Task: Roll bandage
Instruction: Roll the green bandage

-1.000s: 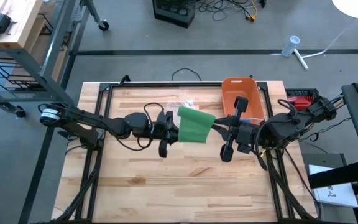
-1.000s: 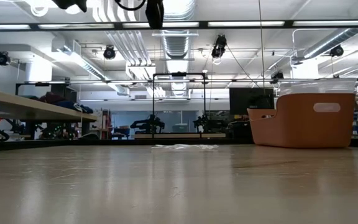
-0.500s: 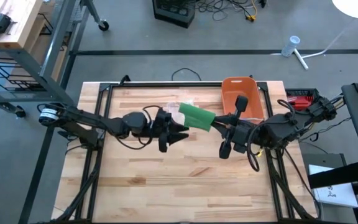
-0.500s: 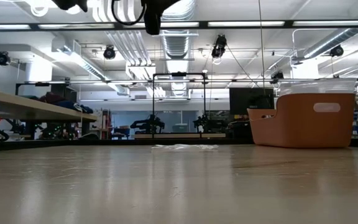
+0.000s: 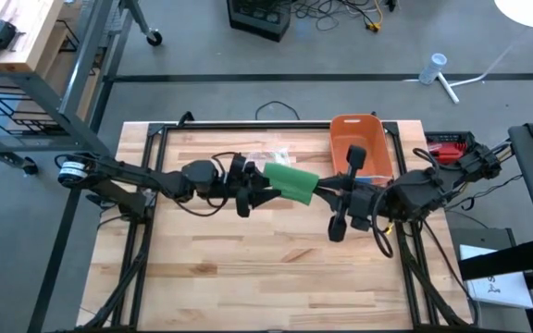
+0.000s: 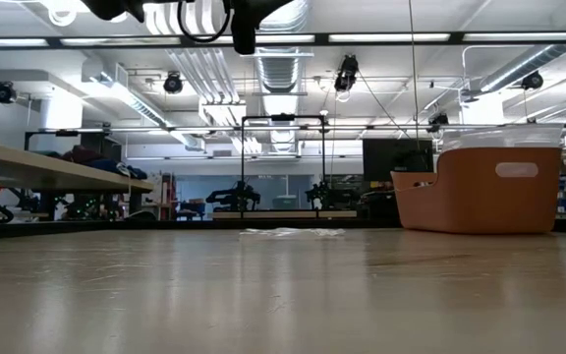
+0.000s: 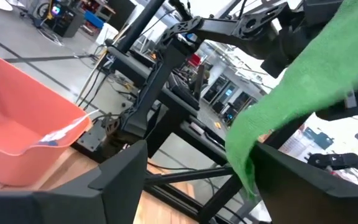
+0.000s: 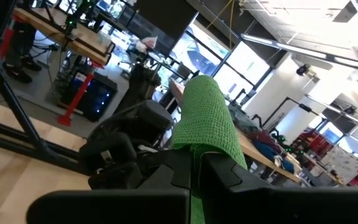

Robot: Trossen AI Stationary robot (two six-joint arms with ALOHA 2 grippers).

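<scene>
Half rolled, by my guess

I have the bandage (image 5: 294, 179) pinched in my right gripper (image 5: 327, 191), held above the table (image 5: 202, 268). My left gripper (image 5: 268, 194) is spread at its free end. More winding remains.

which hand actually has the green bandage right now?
The right hand: its fingers are shut on the green bandage, held above the table. The left hand is open beside the bandage's other end, gripping nothing.

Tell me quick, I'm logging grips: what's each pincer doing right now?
Left pincer: open, beside the green woven bandage, not gripping it.
Right pincer: closed on the bandage.
</scene>
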